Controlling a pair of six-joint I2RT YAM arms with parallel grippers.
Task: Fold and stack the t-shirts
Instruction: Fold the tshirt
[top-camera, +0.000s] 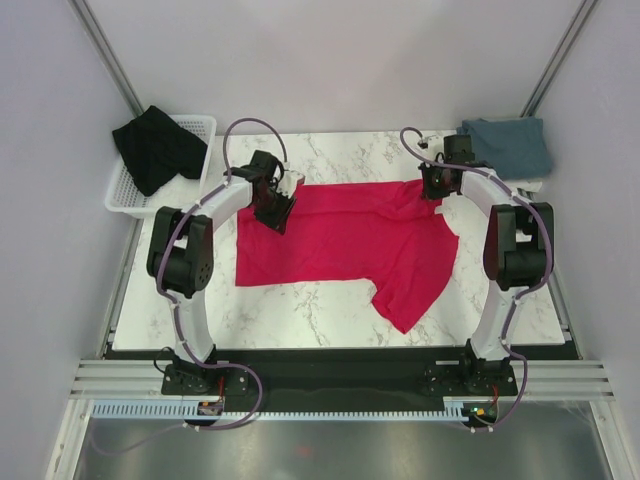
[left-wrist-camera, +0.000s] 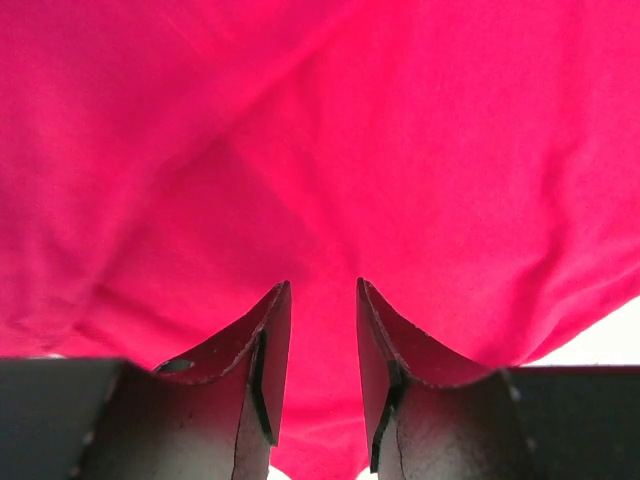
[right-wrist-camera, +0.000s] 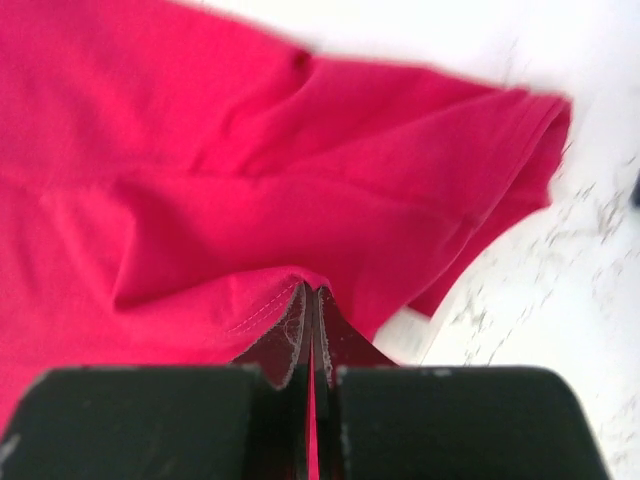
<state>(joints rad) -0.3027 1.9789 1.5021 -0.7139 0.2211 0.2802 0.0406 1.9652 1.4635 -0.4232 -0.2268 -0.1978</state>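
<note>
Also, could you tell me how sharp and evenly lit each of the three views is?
Top external: sharp and evenly lit across the red t-shirt. Left wrist: cloth soft and very close, fingers crisper, table corner blown white. Right wrist: shirt blurred, table washed out near the top.

Left wrist cam is basically wall-to-wall red t-shirt (left-wrist-camera: 400, 150), cut off at 12, 9 and 3 o'clock, so no telling which part of it that is. Right wrist cam is pretty blurry, and whatever cloth sits inside the right end effector (right-wrist-camera: 310, 292) is hidden apart from a thin red sliver. From the top, the black t-shirt (top-camera: 158, 148) covers most of the white wire basket (top-camera: 125, 200), the right arm (top-camera: 505, 215) hides the blue-grey t-shirt (top-camera: 510, 145) at its 8 o'clock corner, and the left end effector (top-camera: 275, 212) hides its own tips.
</note>
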